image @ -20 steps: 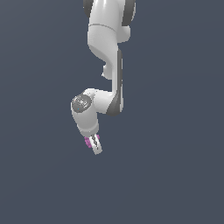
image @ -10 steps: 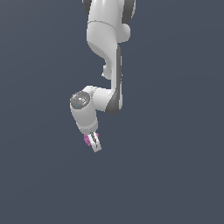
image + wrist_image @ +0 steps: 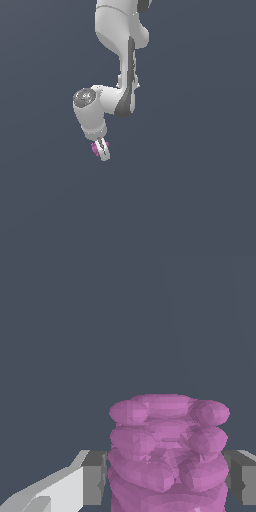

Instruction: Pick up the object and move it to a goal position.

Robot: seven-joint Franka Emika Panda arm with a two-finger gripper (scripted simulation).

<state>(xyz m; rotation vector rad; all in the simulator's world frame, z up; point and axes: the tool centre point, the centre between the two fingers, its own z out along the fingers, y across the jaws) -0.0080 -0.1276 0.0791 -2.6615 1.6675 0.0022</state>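
Grey-padded fingers: widely set, one pad at each flank of the object, clamping it between them. Object: magenta-pink, ridged stack of rings, upright between the pads, protruding beyond the tips. Gripper: white, angled downward, object showing at its side. Arm: white, folded, against plain dark grey-blue surround.

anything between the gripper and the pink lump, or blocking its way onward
Nothing stands between them: the gripper is shut on the ridged pink lump, a finger pad on each side. No goal marker shows, and only plain dark background surrounds the arm, so no visible obstacle.
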